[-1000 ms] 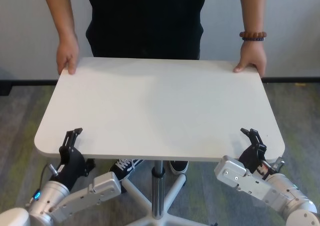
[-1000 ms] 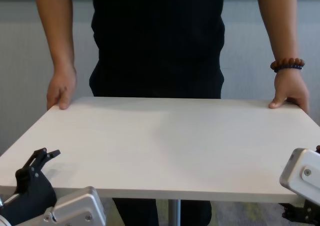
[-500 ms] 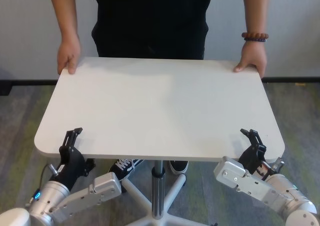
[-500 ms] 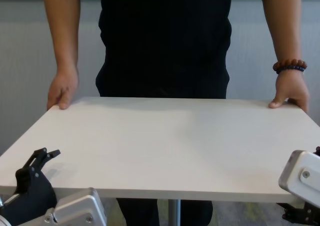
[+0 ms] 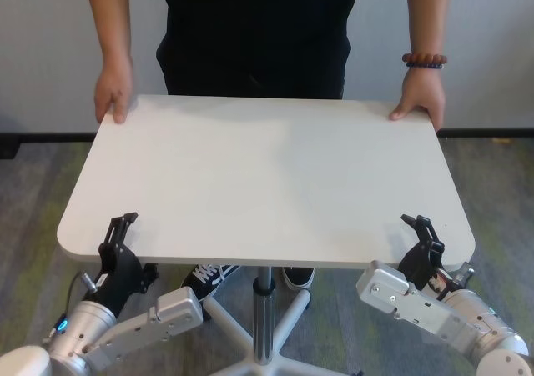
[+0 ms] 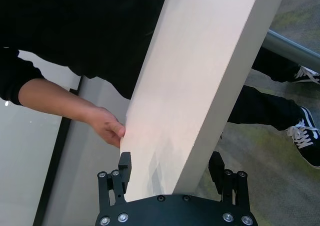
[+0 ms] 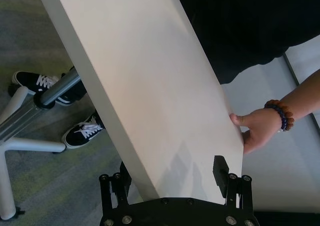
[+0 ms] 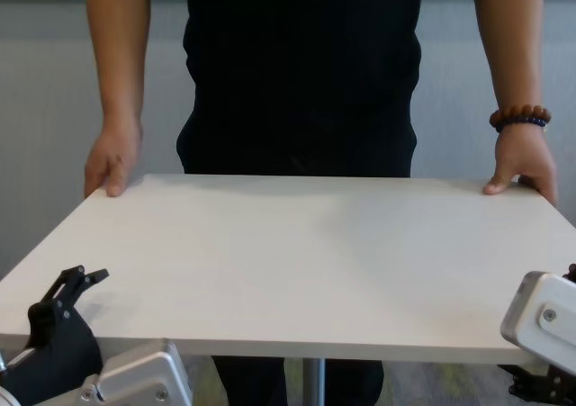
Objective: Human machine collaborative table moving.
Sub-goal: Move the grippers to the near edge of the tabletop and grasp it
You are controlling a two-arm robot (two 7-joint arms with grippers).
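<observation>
1. Here, the table [image 5: 267, 176] had a white matte top, rectangular with rounded corners and a thin edge, on a silver metal pole [image 5: 264, 309].
2. The left gripper [image 6: 170, 173] and the right gripper [image 7: 172, 178], black and screwed, stood wide, one finger above and one below the near edge.
3. The person [image 8: 301, 73] in black, with a brown bead bracelet [image 5: 424, 60], held the far corners.
4. No writing could be read.
</observation>
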